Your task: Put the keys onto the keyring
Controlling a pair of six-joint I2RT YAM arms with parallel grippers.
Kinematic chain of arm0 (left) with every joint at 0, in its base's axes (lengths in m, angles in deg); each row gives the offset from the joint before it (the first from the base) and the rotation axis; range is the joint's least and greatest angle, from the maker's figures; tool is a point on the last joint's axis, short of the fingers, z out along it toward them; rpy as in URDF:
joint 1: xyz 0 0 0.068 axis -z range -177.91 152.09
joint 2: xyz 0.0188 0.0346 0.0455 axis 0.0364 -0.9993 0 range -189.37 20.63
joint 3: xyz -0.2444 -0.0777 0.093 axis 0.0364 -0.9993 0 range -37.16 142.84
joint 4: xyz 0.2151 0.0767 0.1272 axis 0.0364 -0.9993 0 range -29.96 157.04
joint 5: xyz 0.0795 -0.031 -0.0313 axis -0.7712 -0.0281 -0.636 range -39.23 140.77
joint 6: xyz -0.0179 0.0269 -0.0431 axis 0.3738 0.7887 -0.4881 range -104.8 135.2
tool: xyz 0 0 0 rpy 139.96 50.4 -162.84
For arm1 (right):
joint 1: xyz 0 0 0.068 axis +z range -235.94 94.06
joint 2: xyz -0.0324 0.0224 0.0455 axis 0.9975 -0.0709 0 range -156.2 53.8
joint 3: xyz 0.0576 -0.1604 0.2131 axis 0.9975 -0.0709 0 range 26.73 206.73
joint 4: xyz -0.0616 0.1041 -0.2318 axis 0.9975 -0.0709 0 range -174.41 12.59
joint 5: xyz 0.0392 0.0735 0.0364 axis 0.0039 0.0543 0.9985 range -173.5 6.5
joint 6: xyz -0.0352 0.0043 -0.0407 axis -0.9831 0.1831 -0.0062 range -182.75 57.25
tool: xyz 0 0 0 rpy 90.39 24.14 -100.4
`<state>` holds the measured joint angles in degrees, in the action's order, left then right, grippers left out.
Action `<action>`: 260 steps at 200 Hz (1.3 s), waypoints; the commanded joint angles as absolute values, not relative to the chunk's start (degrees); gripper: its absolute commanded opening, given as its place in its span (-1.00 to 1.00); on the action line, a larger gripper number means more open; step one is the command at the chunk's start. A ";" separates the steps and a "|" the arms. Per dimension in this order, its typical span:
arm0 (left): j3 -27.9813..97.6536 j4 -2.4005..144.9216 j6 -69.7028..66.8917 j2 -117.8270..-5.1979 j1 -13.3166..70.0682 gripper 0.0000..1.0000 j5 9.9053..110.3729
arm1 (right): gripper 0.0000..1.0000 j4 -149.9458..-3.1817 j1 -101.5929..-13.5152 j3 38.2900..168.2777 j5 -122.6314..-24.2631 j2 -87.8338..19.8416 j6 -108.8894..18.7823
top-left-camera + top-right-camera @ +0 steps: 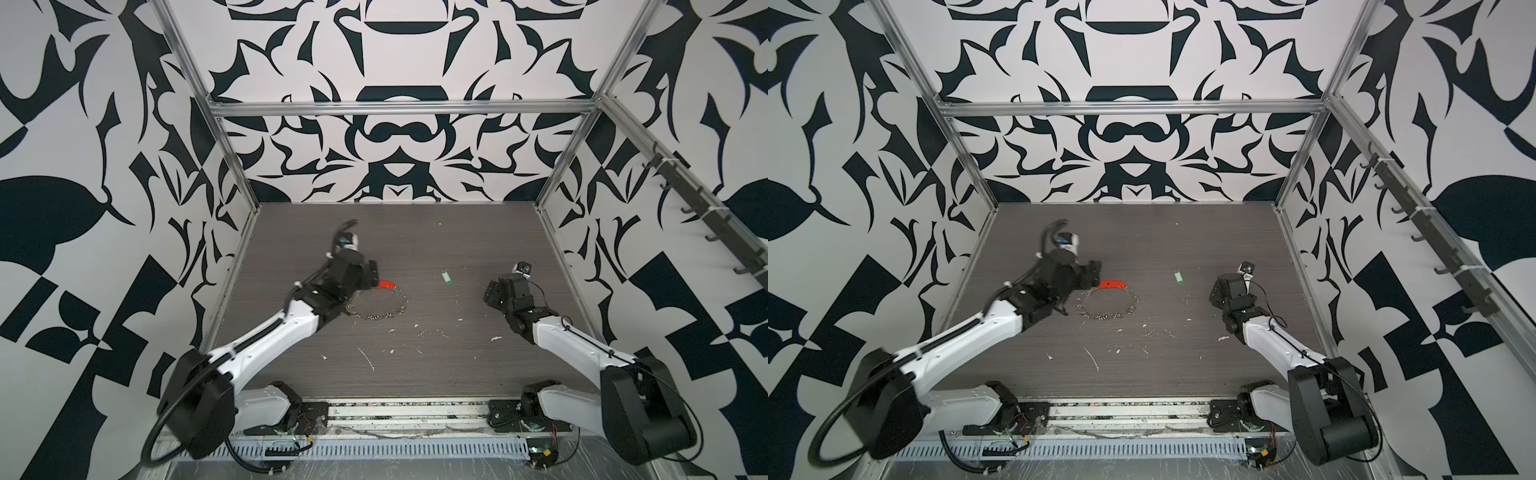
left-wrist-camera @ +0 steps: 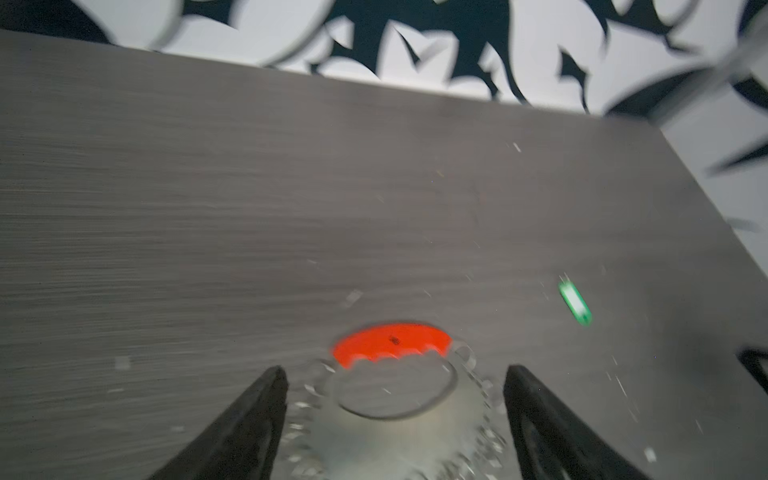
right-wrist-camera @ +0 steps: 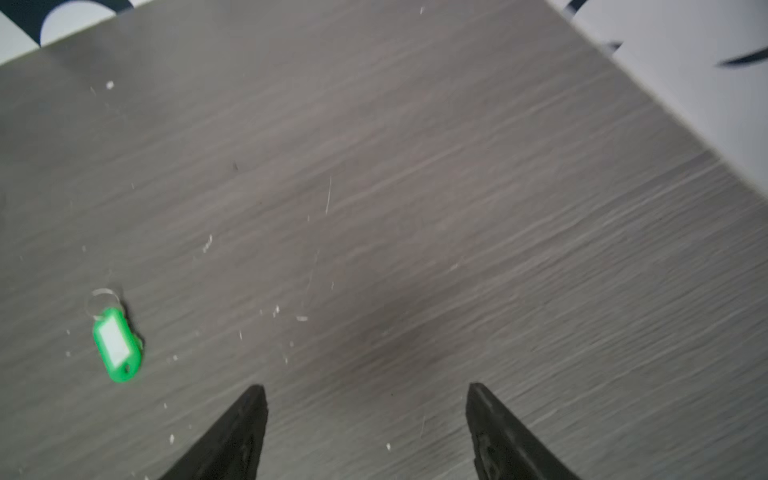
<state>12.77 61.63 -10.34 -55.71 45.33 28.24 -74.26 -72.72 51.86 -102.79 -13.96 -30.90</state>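
Note:
The keyring (image 1: 374, 316) lies flat on the dark tabletop, left of centre: a wire loop strung with silvery pieces and a red curved segment (image 1: 386, 285) on its far side; it also shows in the other top view as the keyring (image 1: 1105, 316). My left gripper (image 1: 371, 277) hovers over its left part, open. In the left wrist view the blurred keyring (image 2: 440, 399) sits between the spread fingers of the left gripper (image 2: 395, 372). The keys, a green tag (image 1: 446, 277) (image 1: 1178, 278) (image 3: 117, 345) (image 2: 575, 301), lie alone. My right gripper (image 1: 492, 291) (image 3: 365, 388) is open and empty, to the tag's right.
White scraps (image 1: 368, 359) litter the front half of the table. Patterned walls and aluminium frame posts (image 1: 559, 166) box in the tabletop on three sides. A rail of black hooks (image 1: 706, 216) runs along the right wall. The arm bases (image 1: 286, 401) stand at the front edge.

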 commanded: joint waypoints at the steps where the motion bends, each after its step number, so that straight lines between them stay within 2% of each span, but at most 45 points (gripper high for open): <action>1: 19.39 57.97 -5.45 -65.16 52.93 0.50 21.72 | 0.57 -65.78 -70.82 49.32 -100.59 -12.19 -30.11; 40: 32.09 51.23 -1.38 -79.67 57.63 0.25 19.93 | 0.53 -65.64 -70.63 48.82 -100.61 -8.24 -30.59; 90: 37.99 45.58 -1.38 -86.24 59.68 -0.02 23.13 | 0.46 -66.07 -70.60 49.35 -99.40 -8.81 -29.51; 181: 34.65 43.76 -2.29 -88.21 57.42 -0.05 35.77 | 0.46 -67.48 -70.60 50.21 -99.27 -9.57 -29.00; 260: 37.26 41.56 -0.38 -92.05 56.89 -0.09 29.75 | 0.47 -67.33 -70.64 50.26 -99.30 -9.61 -29.04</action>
